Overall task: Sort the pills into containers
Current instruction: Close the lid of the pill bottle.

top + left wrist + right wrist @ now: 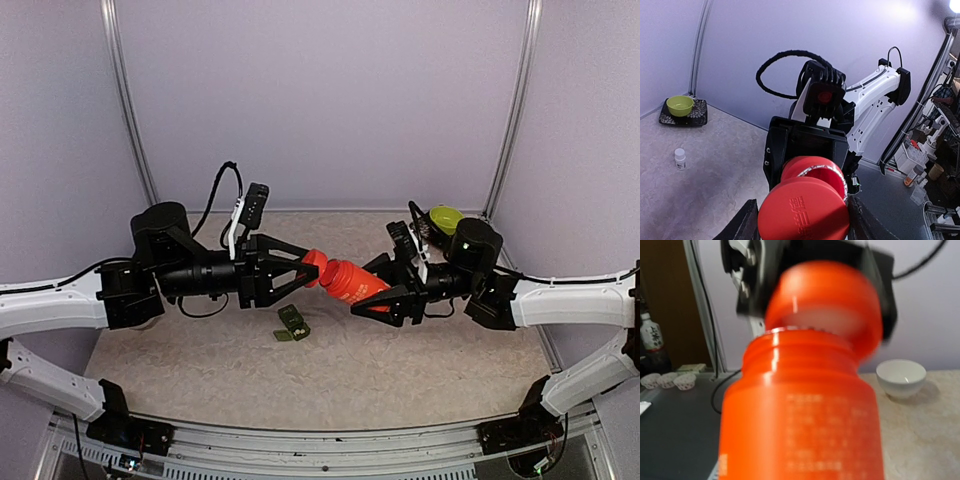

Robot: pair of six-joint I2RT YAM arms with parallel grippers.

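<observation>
The dark green containers [292,323] lie on the table [450,360] below the left gripper [312,268], just under its fingertips and touching neither hand. Above them the left gripper is clamped on the cap [315,266] of an orange bottle [352,283], and the right gripper [372,292], facing it tip to tip, is clamped around the bottle's body. Its wrist view shows a pale gap between cap and threaded neck. Beyond the right gripper's wrist stands a yellow-green bowl [445,218].
</observation>
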